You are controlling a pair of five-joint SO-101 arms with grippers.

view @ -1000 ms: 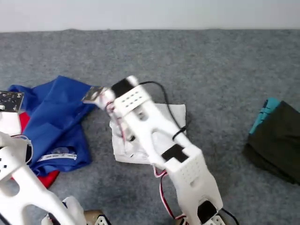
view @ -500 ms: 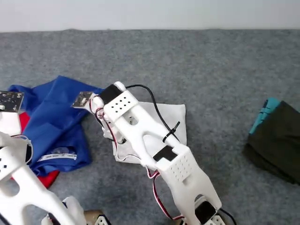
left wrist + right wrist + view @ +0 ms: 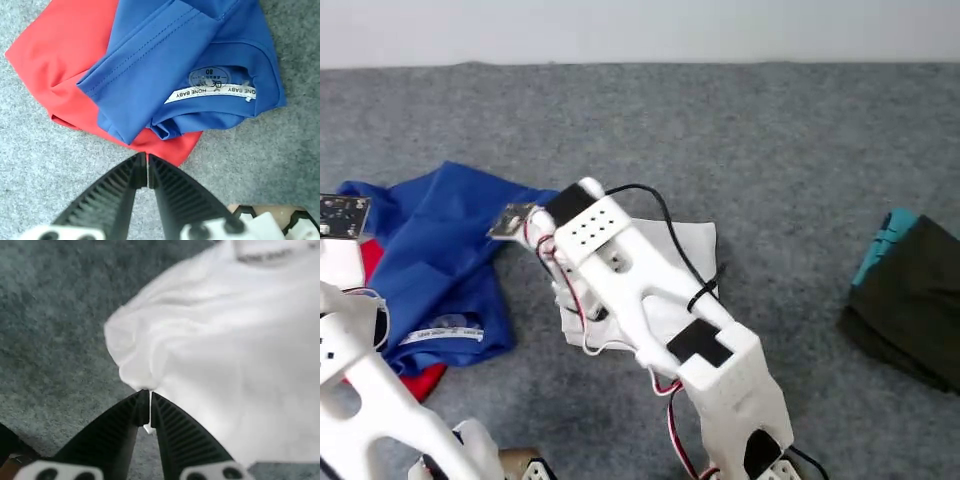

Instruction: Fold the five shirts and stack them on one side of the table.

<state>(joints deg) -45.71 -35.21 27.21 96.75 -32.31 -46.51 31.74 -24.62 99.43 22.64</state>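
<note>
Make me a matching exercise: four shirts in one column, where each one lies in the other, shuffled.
Shirts:
1. blue shirt
2. red shirt
3. white shirt
4. black shirt

Places:
A. under the right arm, mid-scene
B. far right side, apart from the other three
C. partly covered by the blue shirt
D. lying on top of the red shirt

Pairs: 1-D, 2-C, 3-A, 4-B

White shirt, blue shirt on grey table

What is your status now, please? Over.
Right gripper shut on white shirt edge. Left gripper shut at red shirt edge, blue shirt lying on it. Dark stack far aside, not blocking.
</note>
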